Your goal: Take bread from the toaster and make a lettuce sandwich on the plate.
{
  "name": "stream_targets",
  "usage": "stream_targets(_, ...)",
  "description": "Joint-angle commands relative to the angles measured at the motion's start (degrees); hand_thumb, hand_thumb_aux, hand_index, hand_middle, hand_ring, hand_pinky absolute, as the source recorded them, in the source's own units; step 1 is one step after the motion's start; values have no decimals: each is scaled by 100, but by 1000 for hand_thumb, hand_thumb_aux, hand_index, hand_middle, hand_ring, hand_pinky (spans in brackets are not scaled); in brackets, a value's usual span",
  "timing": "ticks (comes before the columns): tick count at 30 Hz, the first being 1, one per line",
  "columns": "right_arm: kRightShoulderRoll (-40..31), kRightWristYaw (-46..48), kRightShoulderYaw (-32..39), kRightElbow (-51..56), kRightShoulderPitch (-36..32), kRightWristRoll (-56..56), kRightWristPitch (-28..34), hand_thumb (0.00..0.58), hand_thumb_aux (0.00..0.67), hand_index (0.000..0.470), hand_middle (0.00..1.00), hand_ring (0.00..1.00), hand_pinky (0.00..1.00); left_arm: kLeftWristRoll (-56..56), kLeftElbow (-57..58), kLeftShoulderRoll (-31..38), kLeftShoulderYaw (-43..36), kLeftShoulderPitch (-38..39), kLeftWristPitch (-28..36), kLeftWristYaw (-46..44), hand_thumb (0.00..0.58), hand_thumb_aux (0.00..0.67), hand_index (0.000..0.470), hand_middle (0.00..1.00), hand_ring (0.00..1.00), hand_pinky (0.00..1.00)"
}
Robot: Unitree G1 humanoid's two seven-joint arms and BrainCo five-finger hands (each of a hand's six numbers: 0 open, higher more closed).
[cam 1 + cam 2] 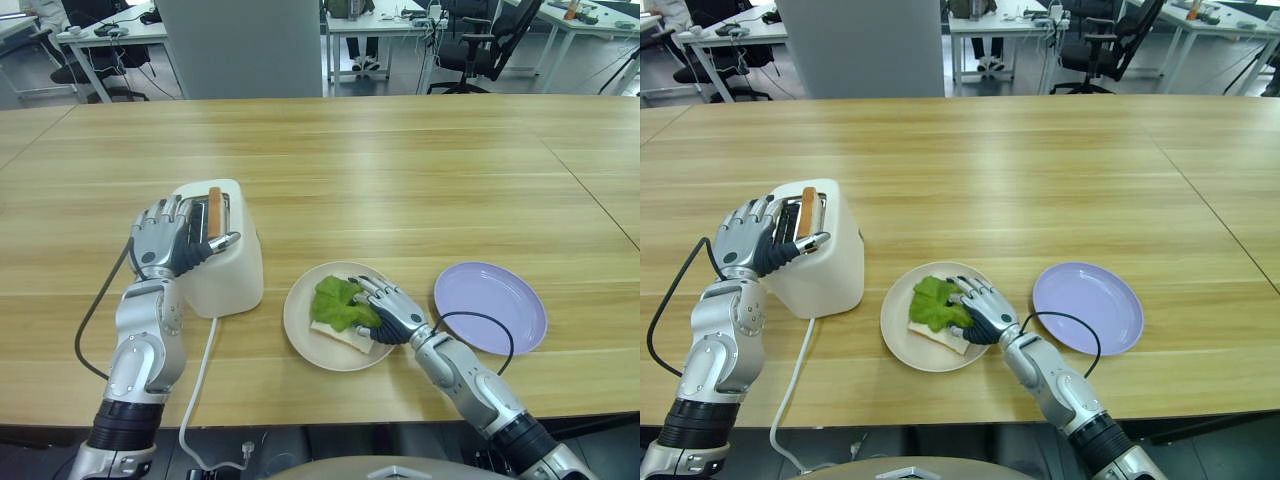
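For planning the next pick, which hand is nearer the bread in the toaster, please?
Left. The left hand sits at the toaster beside the bread; the right hand rests on the lettuce.

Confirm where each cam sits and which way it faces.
Left eye view: head-mounted, left of the stereo pair, facing forward and down at the table; left hand by the toaster, right hand on the lettuce.
Right eye view: same head, slightly to the right, same heading; both hands and forearms in frame.
Shared: toaster with one bread slice, beige plate, purple plate.
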Motion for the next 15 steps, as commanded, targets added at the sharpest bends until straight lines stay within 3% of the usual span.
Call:
stream_targets(1, -35, 150, 17, -136, 60, 34, 32, 0, 0, 0, 0, 0, 0, -46, 119, 78, -91, -63, 78, -199, 0, 0, 0, 0, 0, 0)
stream_targets(15, -48, -312, -538, -547, 92, 253, 45, 0, 0, 0, 0, 0, 0, -4, 796, 46, -611, -605, 287, -584, 0, 0, 0, 0, 0, 0)
